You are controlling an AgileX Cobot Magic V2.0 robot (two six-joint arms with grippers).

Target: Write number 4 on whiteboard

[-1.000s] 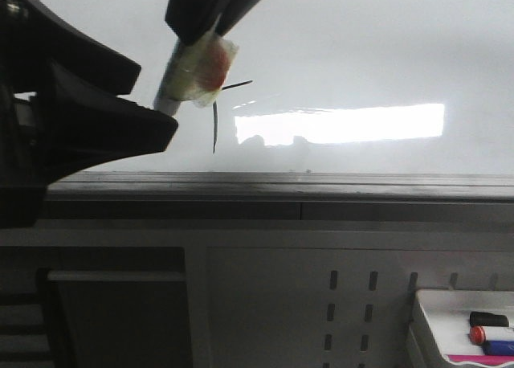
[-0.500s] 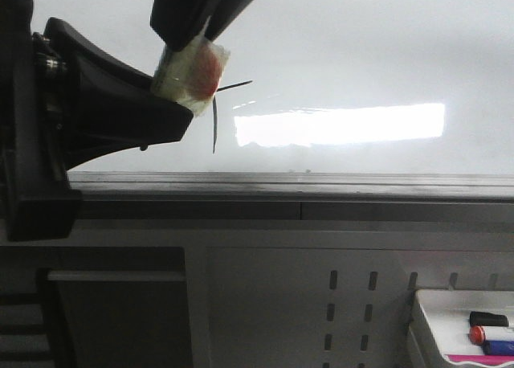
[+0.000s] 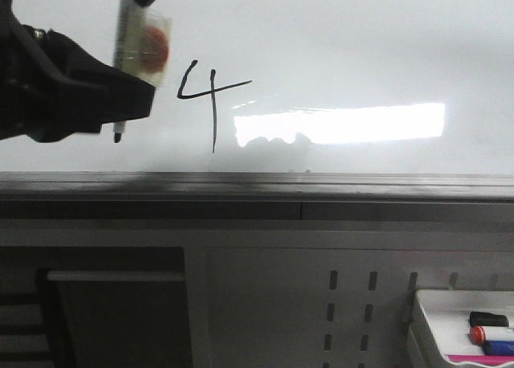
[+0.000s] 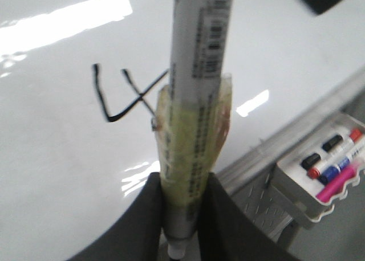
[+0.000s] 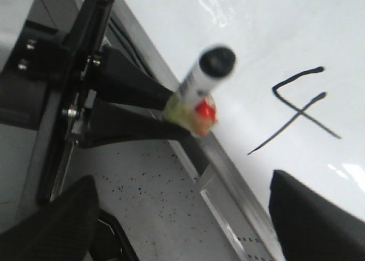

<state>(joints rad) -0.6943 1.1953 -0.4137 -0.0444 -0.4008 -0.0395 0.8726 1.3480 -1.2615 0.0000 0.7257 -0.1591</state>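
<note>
1. Front view: the black 4 (image 3: 207, 101) is sitting on the whiteboard (image 3: 361, 38), left of the glare (image 3: 341, 124); the left gripper (image 3: 120, 99) is pinching a marker (image 3: 122, 63) just left of it.
2. Left wrist view: a far-right tray (image 4: 311, 184) of markers is showing partly, and tape (image 4: 191, 141) is wrapping the marker between the fingers (image 4: 145, 221).
3. Right wrist view: the right gripper (image 5: 182, 215) is holding nothing, jaws spread.

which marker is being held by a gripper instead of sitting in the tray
The white-barrelled marker with yellowish tape around it, clamped in the left gripper left of the drawn 4. The black, red and blue ones lie in the small white tray.
</note>
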